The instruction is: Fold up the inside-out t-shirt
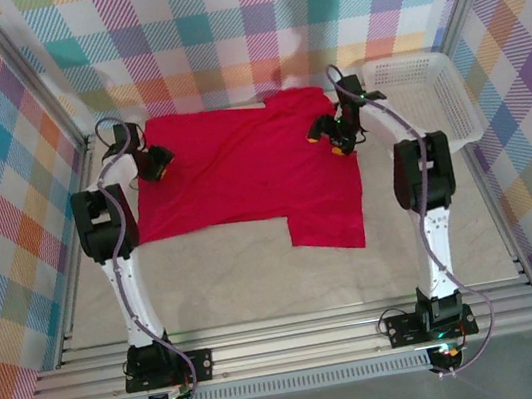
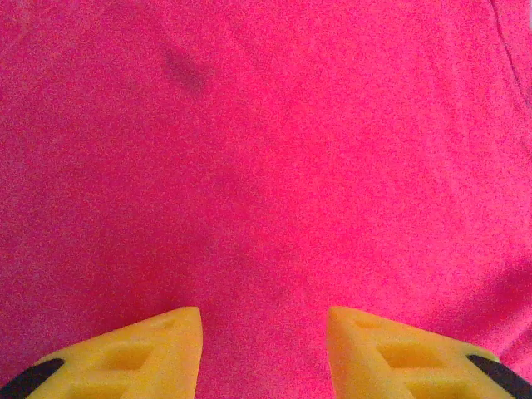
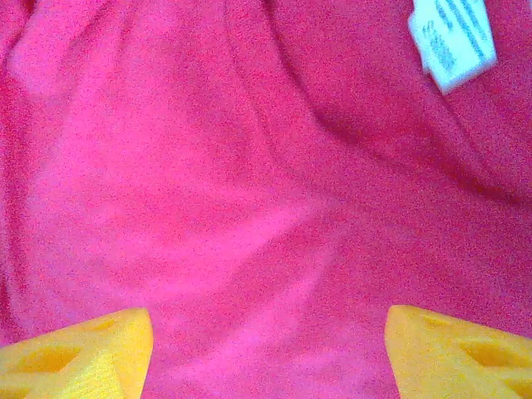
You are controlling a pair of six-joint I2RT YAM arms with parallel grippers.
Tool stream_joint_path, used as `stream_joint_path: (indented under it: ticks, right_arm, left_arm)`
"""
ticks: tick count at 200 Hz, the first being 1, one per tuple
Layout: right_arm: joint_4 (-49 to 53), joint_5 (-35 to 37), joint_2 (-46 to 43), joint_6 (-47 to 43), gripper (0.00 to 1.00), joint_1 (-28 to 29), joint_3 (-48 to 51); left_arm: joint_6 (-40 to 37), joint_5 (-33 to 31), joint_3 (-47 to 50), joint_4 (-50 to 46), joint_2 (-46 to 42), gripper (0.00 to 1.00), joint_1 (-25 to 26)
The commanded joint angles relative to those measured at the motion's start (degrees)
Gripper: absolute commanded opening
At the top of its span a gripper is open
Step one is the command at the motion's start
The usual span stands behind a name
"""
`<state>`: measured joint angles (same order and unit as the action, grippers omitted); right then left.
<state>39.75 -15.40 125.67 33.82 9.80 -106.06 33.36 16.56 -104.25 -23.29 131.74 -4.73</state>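
The inside-out t-shirt [image 1: 242, 178], bright red, lies spread flat across the far half of the table, one flap reaching toward the near right. My left gripper [image 1: 155, 165] hovers over its left edge; in the left wrist view its yellow fingers [image 2: 158, 349] stand apart above smooth red cloth [image 2: 266, 166] with nothing between them. My right gripper [image 1: 334, 135] sits over the shirt's upper right part. Its fingers [image 3: 83, 353] are wide apart above wrinkled fabric [image 3: 249, 216], and a white tag [image 3: 451, 41] shows at the top right.
A white mesh basket [image 1: 426, 93] stands at the far right, just beside the right arm. Bare beige table [image 1: 238, 275] lies in front of the shirt. Checked walls close in the back and sides.
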Motion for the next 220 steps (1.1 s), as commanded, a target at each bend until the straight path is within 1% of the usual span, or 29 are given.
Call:
stream_joint_path:
  ticks: [1,21,41,65,70,86,120,140,155,179,187,198,220]
  right_arm:
    - [-3.0,-3.49,-7.66,-0.37,0.74,1.48,7.01]
    - [-6.32,-4.22,-9.04,1.07,0.73,3.51,14.42]
    - [-12.49,-5.18,-11.3,3.66,0.72,4.41,24.02]
    - [-15.65,-3.73,-14.21,4.55,0.72,4.44,33.03]
    - [-15.9,-3.6,-14.81,4.58,0.72,4.42,34.58]
    - [-16.24,-3.17,-17.13,4.45,0.72,4.44,39.64]
    - [-16.34,-1.48,-24.45,4.39,0.72,4.44,52.15]
    - [-16.11,-0.19,-30.56,4.73,0.72,4.43,59.9]
    - [-15.41,0.36,-35.11,5.01,0.71,4.44,64.53]
    - [-11.49,2.91,-41.4,4.03,0.72,4.31,66.29]
    - [-10.06,3.92,-42.58,3.48,0.72,4.33,65.11]
    - [-7.79,4.66,-43.39,2.62,0.72,4.32,62.11]
    - [-5.47,3.56,-44.35,2.65,0.73,4.43,55.37]
  left_arm:
    - [-3.37,-1.53,4.45,-2.48,-10.16,0.45,1.57]
    - [-3.23,0.1,12.75,-0.43,-16.06,0.46,2.59]
    - [-1.81,2.75,21.67,3.09,-20.14,0.45,2.62]
    - [0.28,5.16,30.68,6.84,-21.69,0.45,1.78]
    - [1.03,5.91,32.21,9.62,-21.77,0.44,1.46]
    - [2.64,7.18,36.51,12.65,-22.01,0.44,0.49]
    - [0.65,6.43,43.61,12.43,-25.31,0.44,-0.62]
    - [-1.45,4.7,48.68,9.7,-30.28,0.44,-0.96]
    - [-1.58,4.38,53.57,8.79,-35.27,0.45,-0.96]
    - [-0.94,3.36,59.84,7.89,-44.53,0.45,-0.76]
    - [-0.89,2.74,60.35,5.16,-47.3,0.45,-0.65]
    - [-1.3,2.08,59.1,2.84,-50.04,0.45,-0.63]
    - [-2.54,0.48,52.39,-1.15,-52.46,0.45,0.63]
